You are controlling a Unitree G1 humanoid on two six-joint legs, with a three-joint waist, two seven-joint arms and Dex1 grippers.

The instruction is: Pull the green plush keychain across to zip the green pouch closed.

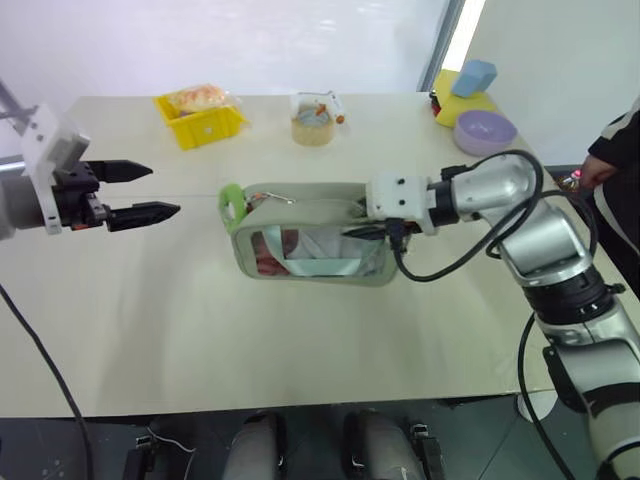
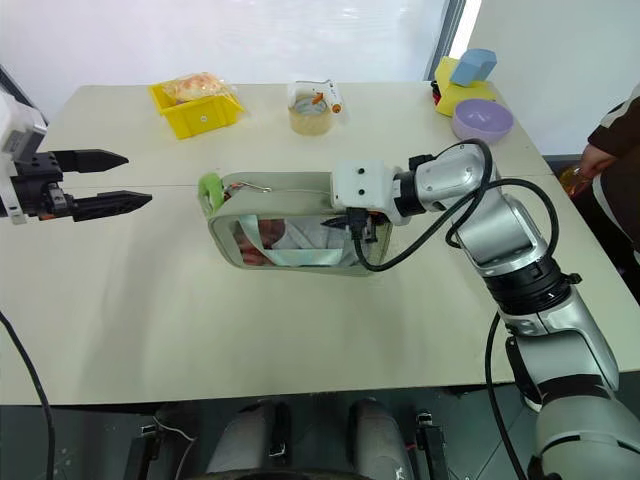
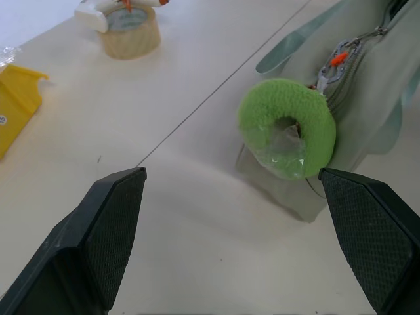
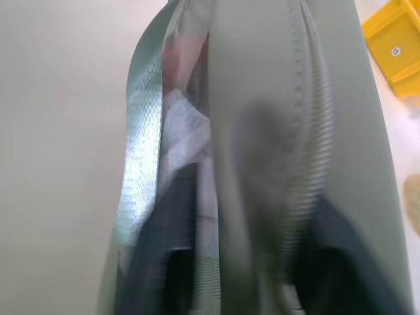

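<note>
The left end effector (image 1: 150, 191) hangs spread wide over bare table (image 1: 150, 330) beside the green pouch (image 1: 300, 212); the right's state is unclear.

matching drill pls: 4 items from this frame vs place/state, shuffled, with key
1. keychain
2. left gripper
3. yellow bin
4. purple bowl

A. open, holding nothing, left of the pouch
B. far right part of the table
C. at the pouch's left end, on the zipper
D. far left part of the table, holding a snack bag

Pairs: 1-C, 2-A, 3-D, 4-B
</note>
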